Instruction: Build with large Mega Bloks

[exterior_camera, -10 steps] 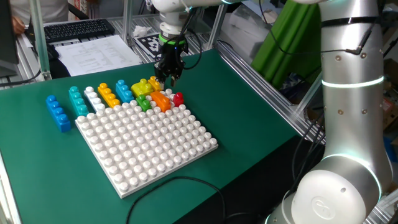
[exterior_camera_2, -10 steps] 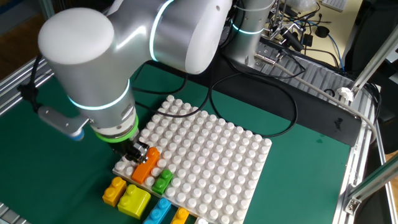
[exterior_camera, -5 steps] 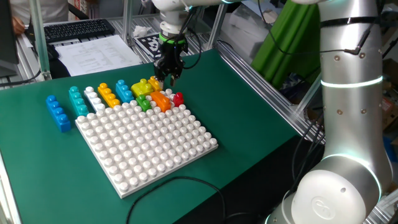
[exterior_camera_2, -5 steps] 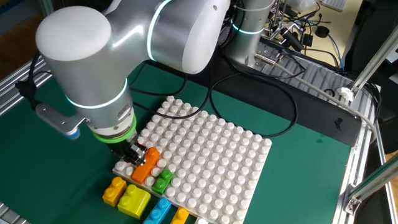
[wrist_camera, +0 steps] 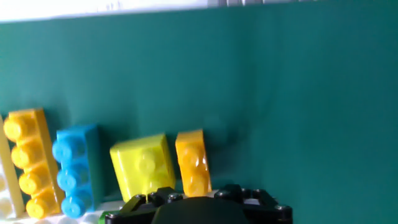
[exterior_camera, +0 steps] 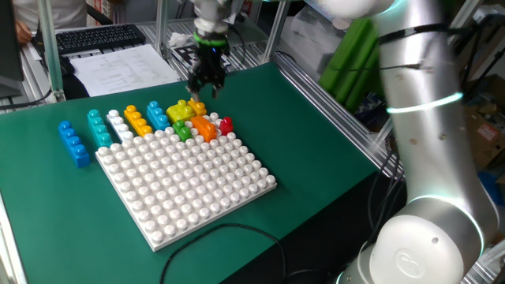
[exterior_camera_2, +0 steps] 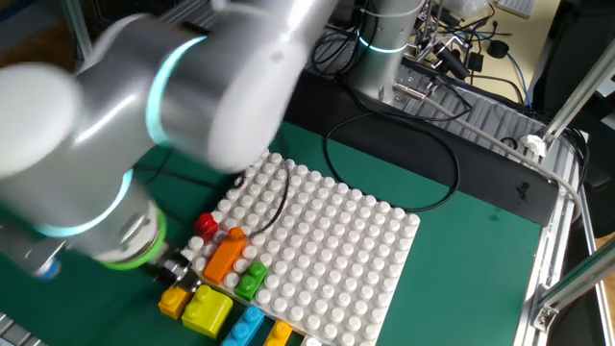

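The large Mega Bloks lie along the far edge of the white baseplate (exterior_camera: 185, 183). On that edge sit a red brick (exterior_camera: 226, 125), an orange brick (exterior_camera: 204, 128) and a green brick (exterior_camera: 183, 130). On the mat behind lie a yellow brick (exterior_camera: 180, 110), a small orange-yellow brick (exterior_camera: 196, 105), and blue (exterior_camera: 157, 116), orange-yellow (exterior_camera: 136, 120), white (exterior_camera: 118, 125), teal (exterior_camera: 99, 128) and long blue (exterior_camera: 73, 143) bricks. My gripper (exterior_camera: 205, 88) hangs above the yellow pair, open and empty. The hand view looks down on the yellow brick (wrist_camera: 143, 165) and the small orange-yellow brick (wrist_camera: 191, 162).
The green mat (exterior_camera: 300, 118) ends at an aluminium frame on the right. Papers (exterior_camera: 118, 67) and a keyboard (exterior_camera: 99, 35) lie beyond the mat's far left edge. A black cable (exterior_camera_2: 423, 183) curls on the mat beside the baseplate (exterior_camera_2: 336, 240).
The gripper has risen and swung left, away from the red brick, and its jaws stand wider. The red brick now shows uncovered on the baseplate's edge.
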{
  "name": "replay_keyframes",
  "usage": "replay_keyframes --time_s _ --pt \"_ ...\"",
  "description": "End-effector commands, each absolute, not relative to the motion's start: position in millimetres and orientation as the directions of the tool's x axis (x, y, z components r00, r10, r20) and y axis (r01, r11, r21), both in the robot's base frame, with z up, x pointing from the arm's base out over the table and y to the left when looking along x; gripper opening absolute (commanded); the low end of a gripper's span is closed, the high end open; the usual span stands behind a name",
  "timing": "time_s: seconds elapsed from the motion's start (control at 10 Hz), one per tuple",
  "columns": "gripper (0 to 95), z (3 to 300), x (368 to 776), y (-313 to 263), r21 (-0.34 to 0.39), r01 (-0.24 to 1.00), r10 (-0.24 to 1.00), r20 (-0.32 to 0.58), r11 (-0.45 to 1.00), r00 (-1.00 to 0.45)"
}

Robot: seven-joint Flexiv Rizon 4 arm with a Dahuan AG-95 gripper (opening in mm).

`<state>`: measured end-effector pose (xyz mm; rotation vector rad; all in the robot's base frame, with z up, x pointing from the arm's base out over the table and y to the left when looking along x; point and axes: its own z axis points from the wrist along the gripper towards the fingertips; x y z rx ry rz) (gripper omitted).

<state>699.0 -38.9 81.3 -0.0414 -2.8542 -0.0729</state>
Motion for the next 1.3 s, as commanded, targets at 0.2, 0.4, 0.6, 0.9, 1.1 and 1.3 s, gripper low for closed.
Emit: replay_keyframes --time_s 0.2,0.4,0.6,0.9,1.1,1.3 --pt "38.0 75 716 -43 0.019 0.025 0.022 0.161 1.000 -0.987" --pt "38.0 77 721 -46 0.021 0.022 0.018 0.164 1.000 -0.986" --pt "38.0 72 723 -44 0.021 0.020 0.016 0.157 1.000 -0.987" --pt "38.0 67 726 -42 0.020 0.016 0.013 0.135 1.000 -0.991" --pt "38.0 65 728 -38 0.010 0.014 0.012 0.128 1.000 -0.992" --pt "38.0 63 729 -37 0.013 0.014 0.012 0.127 1.000 -0.992"
